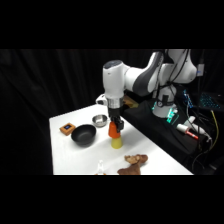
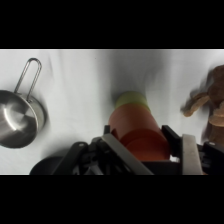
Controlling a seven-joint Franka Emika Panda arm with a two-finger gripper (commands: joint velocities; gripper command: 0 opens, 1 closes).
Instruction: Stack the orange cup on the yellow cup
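The orange cup [image 1: 114, 131] is held over the yellow cup [image 1: 116, 142] near the middle of the white table [image 1: 65, 155]. My gripper [image 1: 116, 124] comes down from above and is shut on the orange cup's sides. In the wrist view the orange cup [image 2: 137, 131] fills the lower centre between the fingers [image 2: 190, 152], and a sliver of the yellow cup [image 2: 131, 98] shows beyond it. The gripper [image 2: 147, 150] holds the cup at the picture's bottom.
A black bowl [image 1: 83, 134] lies left of the cups, a small metal bowl [image 1: 99, 120] with a handle [image 2: 17, 112] behind it. An orange-brown square block [image 1: 67, 128] sits at the far left. A brown plush toy [image 1: 132, 164] lies near the front edge [image 2: 212, 102].
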